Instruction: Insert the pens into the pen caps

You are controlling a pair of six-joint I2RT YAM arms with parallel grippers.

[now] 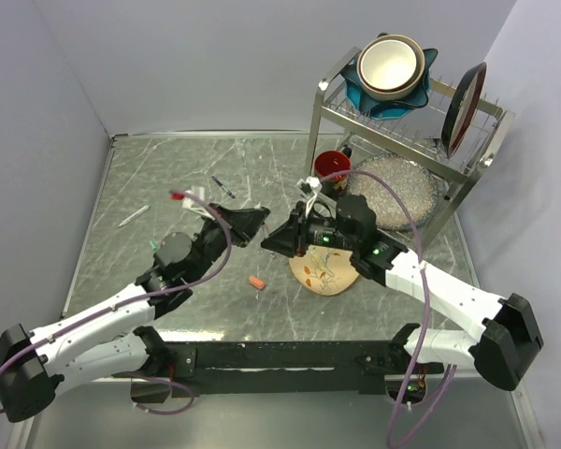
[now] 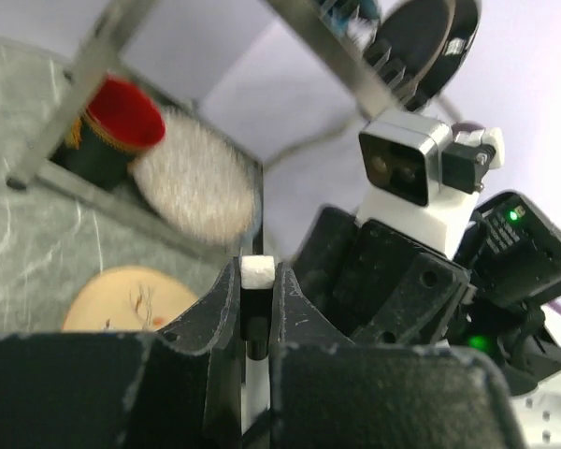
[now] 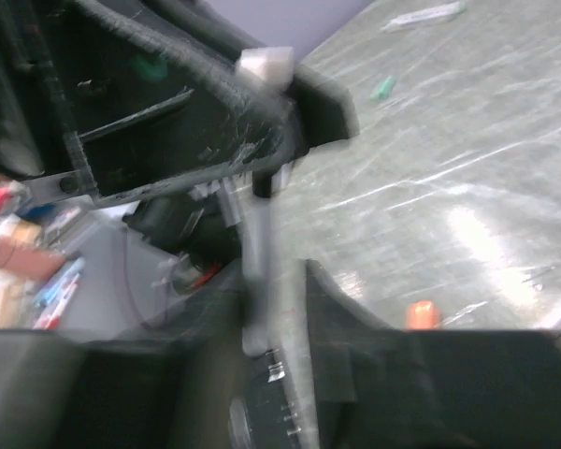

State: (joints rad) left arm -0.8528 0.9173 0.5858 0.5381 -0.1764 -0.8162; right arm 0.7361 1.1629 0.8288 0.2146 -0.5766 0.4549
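Note:
My left gripper [image 1: 254, 224] and right gripper [image 1: 279, 239] meet tip to tip above the table's middle. The left gripper [image 2: 258, 281] is shut on a whitish pen with a black band near its white end. The right gripper [image 3: 262, 299] is letting go of the same pen [image 3: 257, 253], blurred. An orange cap [image 1: 256, 282] lies on the table below them and shows in the right wrist view [image 3: 421, 314]. A white pen [image 1: 133, 216] and a dark pen [image 1: 223, 185] lie to the left.
A small green cap [image 1: 155, 244] lies left of the left arm. A metal dish rack [image 1: 325, 112] stands at the back right with bowls [image 1: 390, 65] and a dark plate [image 1: 463, 108]. A red cup [image 1: 332, 166] and a glassy dish [image 1: 391, 190] sit under it. A tan plate [image 1: 323, 273] lies below the right gripper.

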